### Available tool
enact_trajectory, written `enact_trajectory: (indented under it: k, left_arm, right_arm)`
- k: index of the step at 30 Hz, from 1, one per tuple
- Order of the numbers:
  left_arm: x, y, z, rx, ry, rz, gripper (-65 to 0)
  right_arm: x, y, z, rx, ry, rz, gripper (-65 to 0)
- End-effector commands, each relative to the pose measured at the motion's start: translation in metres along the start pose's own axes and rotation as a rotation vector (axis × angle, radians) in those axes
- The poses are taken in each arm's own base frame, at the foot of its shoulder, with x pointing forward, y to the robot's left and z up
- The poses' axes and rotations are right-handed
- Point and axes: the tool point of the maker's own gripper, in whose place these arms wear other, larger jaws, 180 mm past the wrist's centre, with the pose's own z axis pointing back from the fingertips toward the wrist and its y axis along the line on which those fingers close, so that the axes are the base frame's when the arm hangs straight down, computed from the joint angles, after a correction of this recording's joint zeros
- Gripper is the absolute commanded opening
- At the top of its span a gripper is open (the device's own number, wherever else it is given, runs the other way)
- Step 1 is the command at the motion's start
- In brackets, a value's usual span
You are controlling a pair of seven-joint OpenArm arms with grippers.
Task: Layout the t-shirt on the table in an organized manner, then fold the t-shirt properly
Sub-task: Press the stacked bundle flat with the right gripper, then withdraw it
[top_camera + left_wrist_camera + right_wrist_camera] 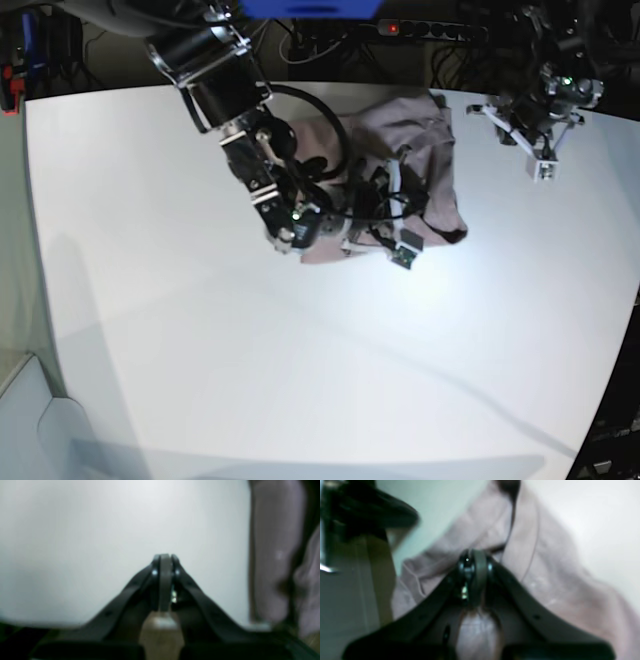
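The shirt (420, 160) lay bunched near the far edge of the white counter (200, 350). The right hand (472, 562) was pressed together, pinching a fold of the shirt's fabric. The left hand (165, 560) hung closed and empty over bare counter, well apart from the shirt.

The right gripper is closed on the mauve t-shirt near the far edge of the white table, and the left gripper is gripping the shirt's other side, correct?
Not quite. The base view shows the left gripper off to the side, apart from the dusty mauve cotton t-shirt, and its wrist view shows it closed on nothing above the white table. The right gripper does pinch the shirt.
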Motion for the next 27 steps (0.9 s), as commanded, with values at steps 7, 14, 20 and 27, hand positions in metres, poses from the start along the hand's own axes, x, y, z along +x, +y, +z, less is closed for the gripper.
enact_trajectory:
  k: [7, 14, 20, 27]
  left_arm:
    - [0.010, 0.030, 0.028, 0.092, -0.066, -0.004, -65.0]
    - [0.005, 0.036, 0.036, 0.070, -0.062, -0.074, -65.0]
    - [-0.001, 0.042, 0.039, 0.082, -0.036, -0.072, -65.0]
    - [0.001, 0.043, 0.038, 0.089, 0.001, -0.049, -64.9]
  right_arm:
    - [0.016, 0.017, -0.018, 0.066, -0.092, -0.003, -62.4]
    - [0.014, 0.047, -0.032, 0.131, -0.082, 0.074, -62.4]
    - [0.056, 0.076, -0.011, 0.140, -0.140, 0.233, -62.4]
    - [0.090, 0.053, 0.053, -0.030, -0.205, 0.313, -62.4]
